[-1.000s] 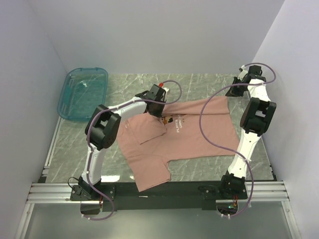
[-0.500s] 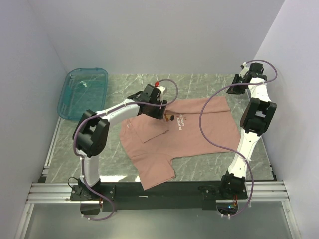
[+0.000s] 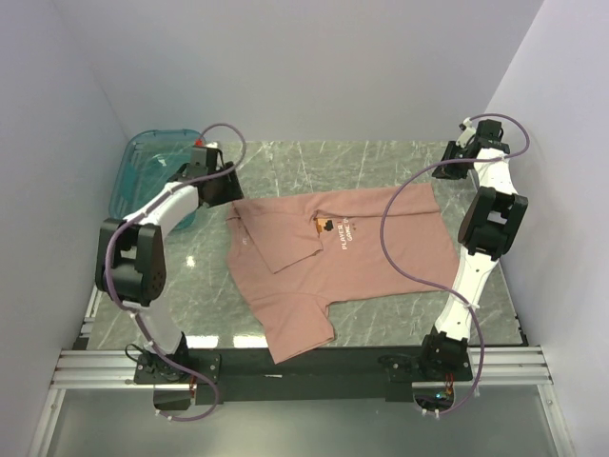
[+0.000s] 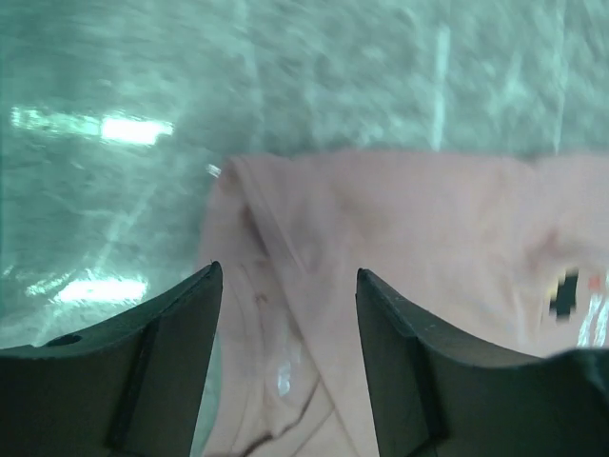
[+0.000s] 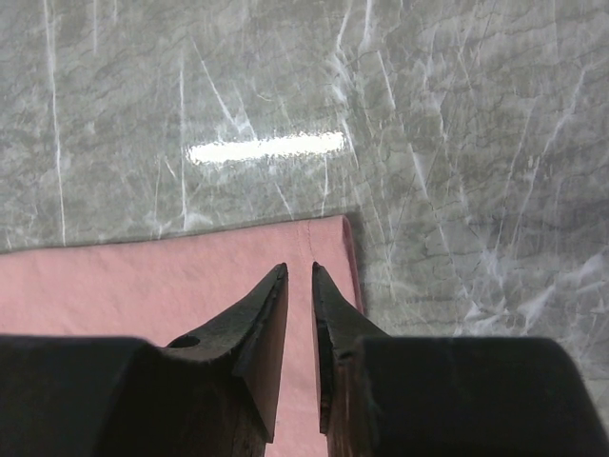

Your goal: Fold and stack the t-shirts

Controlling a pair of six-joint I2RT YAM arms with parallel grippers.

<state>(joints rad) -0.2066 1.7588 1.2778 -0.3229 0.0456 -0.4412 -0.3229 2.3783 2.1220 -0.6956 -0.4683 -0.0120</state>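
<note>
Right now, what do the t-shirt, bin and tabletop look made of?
T-shirt: soft matte knit, probably cotton; lies limp, creased.
Bin: translucent teal plastic, glossy; surface shows through.
Tabletop: polished grey marble or marble-look laminate; white veins, lamp glare.

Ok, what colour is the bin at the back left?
The bin is translucent teal; the top external view shows it best.

Left arm bent toward far left, left gripper (image 4: 287, 276) spread wide; right arm extended forward, right gripper (image 5: 300, 271) nearly closed.
</note>
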